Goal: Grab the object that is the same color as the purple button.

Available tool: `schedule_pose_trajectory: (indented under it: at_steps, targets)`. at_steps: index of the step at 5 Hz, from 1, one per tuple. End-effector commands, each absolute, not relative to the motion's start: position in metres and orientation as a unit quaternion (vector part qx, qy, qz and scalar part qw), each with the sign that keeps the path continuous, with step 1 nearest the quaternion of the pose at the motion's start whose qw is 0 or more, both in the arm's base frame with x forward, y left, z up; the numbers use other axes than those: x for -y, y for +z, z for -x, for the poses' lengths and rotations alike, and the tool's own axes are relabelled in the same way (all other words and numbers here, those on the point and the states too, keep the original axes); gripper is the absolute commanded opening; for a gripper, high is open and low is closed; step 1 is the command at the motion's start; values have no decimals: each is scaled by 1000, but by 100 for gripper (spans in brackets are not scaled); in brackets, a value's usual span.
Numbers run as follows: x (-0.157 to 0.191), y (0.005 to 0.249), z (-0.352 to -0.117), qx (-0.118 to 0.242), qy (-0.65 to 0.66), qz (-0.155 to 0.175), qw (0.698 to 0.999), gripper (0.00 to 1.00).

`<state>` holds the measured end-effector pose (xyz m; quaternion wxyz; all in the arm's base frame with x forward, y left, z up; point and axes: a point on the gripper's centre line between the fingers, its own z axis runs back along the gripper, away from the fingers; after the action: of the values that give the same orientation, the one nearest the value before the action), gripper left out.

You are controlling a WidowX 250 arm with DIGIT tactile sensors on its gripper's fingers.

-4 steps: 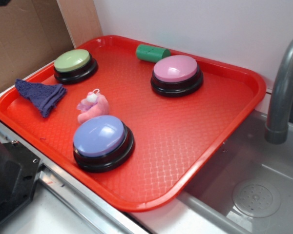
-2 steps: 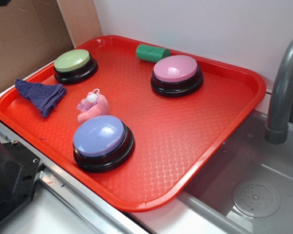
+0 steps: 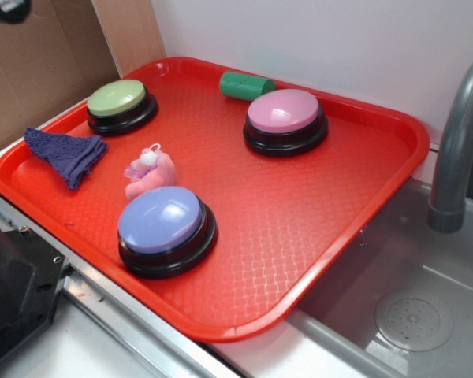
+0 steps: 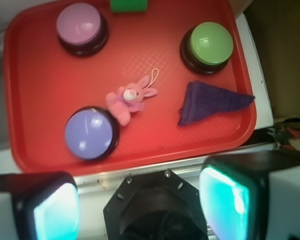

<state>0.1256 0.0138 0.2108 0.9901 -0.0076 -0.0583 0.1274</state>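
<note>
cloth [image 3: 65, 154] lies on tray [image 3: 363, 197], plush toy [image 3: 150, 173] between it and button [image 3: 165, 224].

You've open tray [image 3: 315, 236] right of the cloth [image 3: 65, 154]; green button [image 3: 121, 105] and plush [image 3: 150, 172] crowd it.

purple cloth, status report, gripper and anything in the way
Gripper open, high above tray edge. Cloth flat on tray, untouched, beside green button. Nothing on it; bunny lies apart.
</note>
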Motion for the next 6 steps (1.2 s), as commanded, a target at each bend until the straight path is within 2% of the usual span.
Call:
schedule_pose_trajectory:
  at_steps: [1, 2, 3, 4, 5, 6]
  targets:
    - [-61, 170, -146, 77, 278, 13, 957, 100]
    - [-79, 144, -152, 102, 345, 0, 933, 100]
    - [-102, 104, -156, 105, 425, -9, 899, 100]
    - [-116, 80, -157, 101, 450, -12, 887, 100]
    - [-121, 56, -162, 94, 457, -22, 884, 100]
    - [-119, 41, -166, 89, 453, -18, 887, 100]
